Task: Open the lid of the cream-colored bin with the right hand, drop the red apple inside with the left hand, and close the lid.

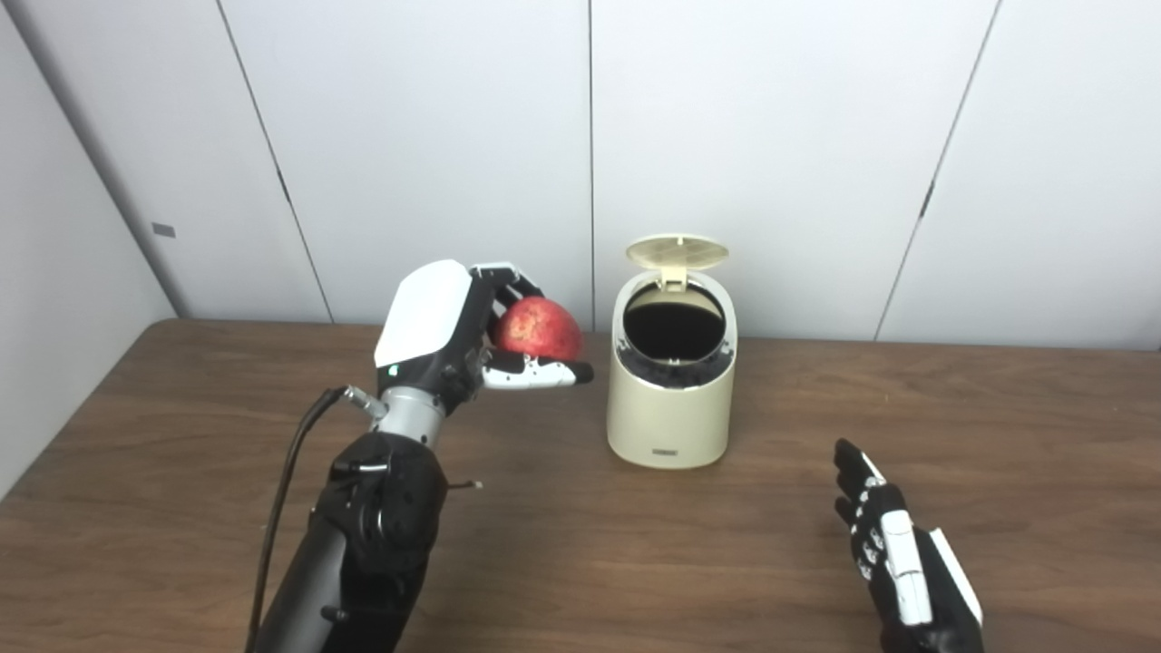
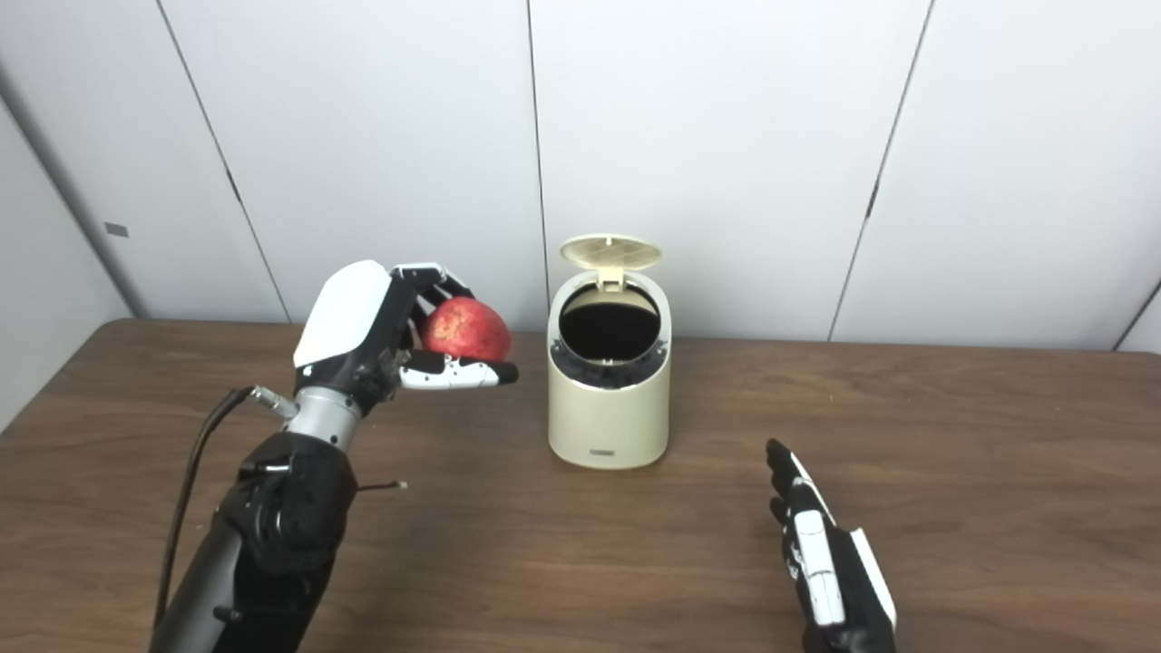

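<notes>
The cream-colored bin [image 1: 671, 413] stands upright at the middle of the wooden table. Its round lid [image 1: 677, 251] is flipped up at the back, and the dark opening shows. My left hand [image 1: 458, 331] is shut on the red apple [image 1: 538, 329] and holds it raised above the table, just left of the bin's top. My right hand [image 1: 893, 549] is open and empty, fingers straight, low over the table to the front right of the bin. The same scene shows in the right eye view, with the bin [image 2: 609, 413] and the apple [image 2: 464, 330].
The wooden table [image 1: 998, 435] runs wide to both sides. White wall panels stand right behind the bin. A black cable [image 1: 286, 481] hangs beside my left forearm.
</notes>
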